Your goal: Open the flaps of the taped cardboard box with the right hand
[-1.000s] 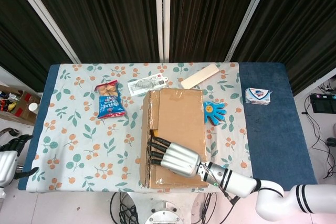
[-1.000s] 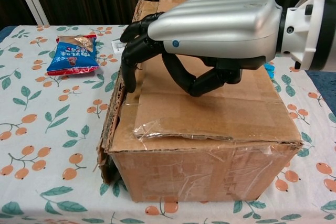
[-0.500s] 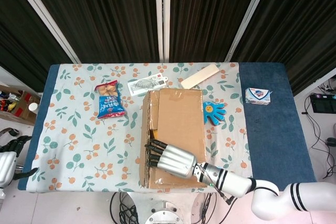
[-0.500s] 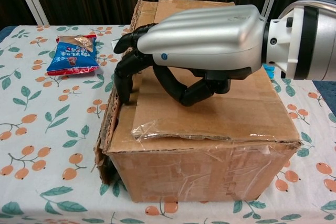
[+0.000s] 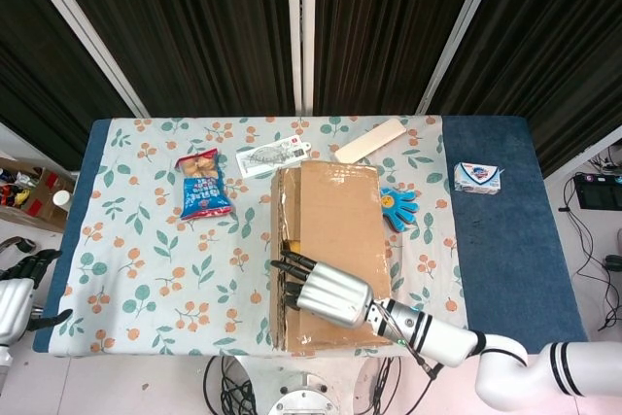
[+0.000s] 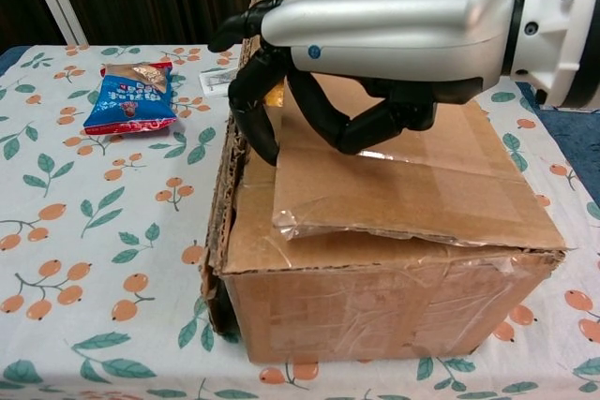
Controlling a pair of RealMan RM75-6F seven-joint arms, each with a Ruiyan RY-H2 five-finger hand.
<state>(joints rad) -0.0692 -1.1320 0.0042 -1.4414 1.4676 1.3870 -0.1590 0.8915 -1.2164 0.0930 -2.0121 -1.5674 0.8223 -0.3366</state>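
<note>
Cardboard box (image 5: 335, 250) sits mid-table on the floral tablecloth (image 5: 146, 269), near the front edge. Versus half a second ago it has shifted slightly right and turned a little; in the chest view its near right corner now reaches further right. Top flap (image 6: 394, 185) is lifted more at its left edge: the gap along the left seam is wider, and loose clear tape (image 6: 323, 222) hangs off the flap's near edge.

Right hand (image 6: 375, 44) is above the box top, higher than before. Dark fingers (image 6: 253, 110) are curled down, tips hooked at the flap's left edge; thumb is tucked under the palm just over the cardboard. Contact with the edge looks likely, but whether it actually grips the flap cannot be told.

Left hand (image 5: 19, 289) hangs off the table's near left corner, unchanged, fingers loosely apart, holding nothing.

Unmoved: blue snack bag (image 5: 202, 185) far left of the box, white packet (image 5: 272, 157) and wooden stick (image 5: 369, 140) beyond it, blue hand-shaped toy (image 5: 398, 206) touching its right side, small blue-white box (image 5: 477, 178) on the bare blue table (image 5: 505, 259) further right.
</note>
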